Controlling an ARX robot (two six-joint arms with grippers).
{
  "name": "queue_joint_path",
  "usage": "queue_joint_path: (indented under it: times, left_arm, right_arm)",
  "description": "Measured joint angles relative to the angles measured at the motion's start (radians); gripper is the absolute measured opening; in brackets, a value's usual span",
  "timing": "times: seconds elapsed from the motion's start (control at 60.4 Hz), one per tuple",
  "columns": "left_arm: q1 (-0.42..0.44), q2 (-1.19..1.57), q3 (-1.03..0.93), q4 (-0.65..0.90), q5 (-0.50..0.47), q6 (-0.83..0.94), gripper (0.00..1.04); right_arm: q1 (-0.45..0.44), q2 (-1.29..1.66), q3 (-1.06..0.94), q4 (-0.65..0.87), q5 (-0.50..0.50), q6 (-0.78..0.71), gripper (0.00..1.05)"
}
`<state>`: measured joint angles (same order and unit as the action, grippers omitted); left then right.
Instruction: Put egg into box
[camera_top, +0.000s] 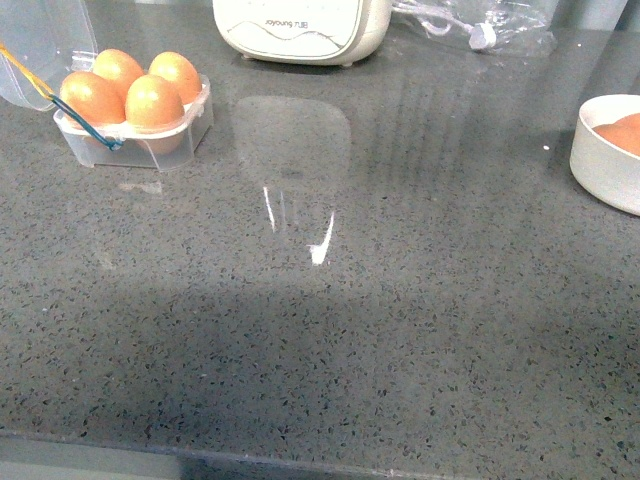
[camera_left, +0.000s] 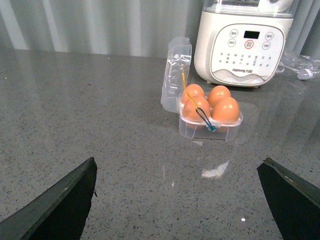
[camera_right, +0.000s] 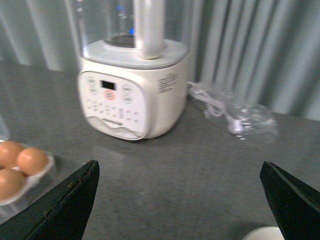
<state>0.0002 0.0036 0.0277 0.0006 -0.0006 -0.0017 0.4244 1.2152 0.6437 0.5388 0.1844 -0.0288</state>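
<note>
Four eggs (camera_top: 153, 100) sat in the box (camera_top: 150, 152) at upper left. The appliance (camera_top: 300, 40) read "Joyoung". The left gripper (camera_left: 179, 161) and right gripper (camera_right: 180, 163) gaped wide, empty.

Front view: from high above a speckled grey stone countertop (camera_top: 400, 350), tilted steeply down, with a clear plastic four-cell egg carton (camera_top: 100, 150) at far left and a cream-white countertop appliance (camera_top: 300, 30) along the far edge. Left wrist view: low over the counter, facing carton and appliance from a middle distance. Right wrist view: low, nearer the appliance, slightly blurred, apparently catching the carton's edge. Shared by all three: carton and appliance.
</note>
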Motion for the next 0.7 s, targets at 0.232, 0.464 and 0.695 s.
queue_joint_path:
  times: [0.232, 0.464, 0.695]
  left_arm:
    - [0.0, 0.0, 0.0, 0.0, 0.0, 0.0, 0.98]
    - [0.0, 0.0, 0.0, 0.0, -0.001, 0.0, 0.98]
    - [0.0, 0.0, 0.0, 0.0, 0.0, 0.0, 0.98]
  right_arm:
    - [-0.072, -0.217, -0.159, 0.011, 0.061, -0.055, 0.97]
    - [-0.103, -0.282, -0.224, -0.027, 0.114, -0.005, 0.76]
    - [-0.211, -0.425, -0.39, -0.014, 0.022, 0.017, 0.33]
